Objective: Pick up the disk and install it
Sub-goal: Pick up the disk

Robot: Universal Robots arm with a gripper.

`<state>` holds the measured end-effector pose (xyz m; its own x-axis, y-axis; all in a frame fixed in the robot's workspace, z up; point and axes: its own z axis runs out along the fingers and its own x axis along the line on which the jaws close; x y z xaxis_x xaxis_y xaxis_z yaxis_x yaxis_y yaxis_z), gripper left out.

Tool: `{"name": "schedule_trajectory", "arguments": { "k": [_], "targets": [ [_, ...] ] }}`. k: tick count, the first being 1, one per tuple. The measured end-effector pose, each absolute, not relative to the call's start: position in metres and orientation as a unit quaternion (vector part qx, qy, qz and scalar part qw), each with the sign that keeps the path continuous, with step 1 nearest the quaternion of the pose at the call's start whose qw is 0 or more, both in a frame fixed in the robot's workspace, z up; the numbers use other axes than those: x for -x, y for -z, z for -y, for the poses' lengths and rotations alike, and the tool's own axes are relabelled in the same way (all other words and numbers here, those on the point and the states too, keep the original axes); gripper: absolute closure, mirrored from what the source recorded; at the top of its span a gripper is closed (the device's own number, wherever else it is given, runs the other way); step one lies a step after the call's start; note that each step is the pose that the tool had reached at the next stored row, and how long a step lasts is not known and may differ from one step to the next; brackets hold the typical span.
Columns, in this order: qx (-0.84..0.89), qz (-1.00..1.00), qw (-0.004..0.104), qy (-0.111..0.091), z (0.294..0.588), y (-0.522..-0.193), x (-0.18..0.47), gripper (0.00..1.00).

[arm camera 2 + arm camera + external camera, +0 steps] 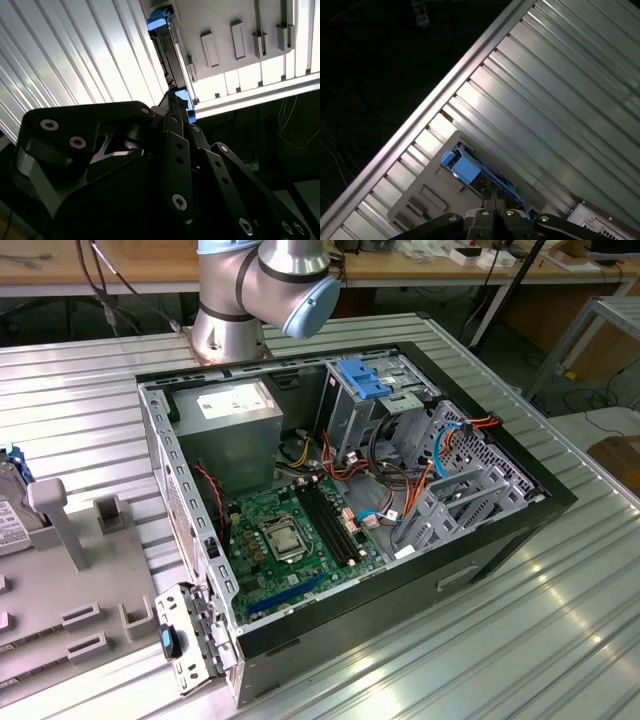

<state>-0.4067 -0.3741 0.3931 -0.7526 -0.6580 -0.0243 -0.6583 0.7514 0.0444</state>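
One step is in hand by these pictures: the pick-up, not the install. The disk (164, 52) stands on edge in a grey holder block (225, 30), with its blue carrier frame showing at both ends. The block sits on the ribbed metal table (480, 640). In the exterior view the disk is at that view's far left edge, well apart from the open computer case (480, 560). Your gripper (176, 106) hangs over the disk's thin edge. The jaws look closed, but you cannot tell whether they are already on the blue frame or clear of it. Judgement: nothing is lifted and the disk is seated in the holder. A sound grasp calls for squaring up to the thin edge and a straight pull out of the slot. Inside the case are a grey power-supply box (238, 420), a green motherboard (290, 530) and a blue-tabbed drive cage (362, 380). Orange and blue cables (400, 485) are strung near the bays and are likely snag points. The holder's upright post (55, 520) stands just beside the disk, so side clearance looks tight.
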Motion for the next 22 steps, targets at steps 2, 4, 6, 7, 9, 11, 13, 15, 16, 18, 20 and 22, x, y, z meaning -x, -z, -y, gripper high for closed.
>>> {"name": "schedule_trajectory", "arguments": {
  "k": [2, 4, 6, 7, 9, 11, 13, 15, 16, 18, 20, 22],
  "targets": [
    [0.382, -0.924, 0.003, -0.025, 0.3741, -0.393, 0.407, 0.89],
    [0.407, -0.913, 0.002, -0.025, 0.3741, -0.393, 0.4071, 0.89],
    [0.432, -0.902, 0.001, -0.025, 0.3741, -0.393, 0.4071, 0.89],
    [0.44, -0.898, 0.001, -0.025, 0.3741, -0.393, 0.4071, 0.89],
    [0.47, -0.882, 0.0, -0.025, 0.3741, -0.393, 0.4071, 0.89],
    [0.494, -0.869, 0.0, -0.025, 0.374, -0.393, 0.4071, 0.89],
    [0.511, -0.859, -0.001, -0.025, 0.3741, -0.393, 0.4071, 0.89],
    [0.536, -0.844, -0.002, -0.025, 0.3741, -0.393, 0.4071, 0.89],
    [0.547, -0.837, -0.002, -0.025, 0.3741, -0.393, 0.4071, 0.89],
    [0.57, -0.821, -0.003, -0.025, 0.3741, -0.393, 0.4072, 0.89],
    [0.595, -0.804, -0.003, -0.025, 0.3742, -0.393, 0.4074, 0.89],
    [0.614, -0.789, -0.004, -0.025, 0.3743, -0.393, 0.4075, 0.89]
  ]
}}
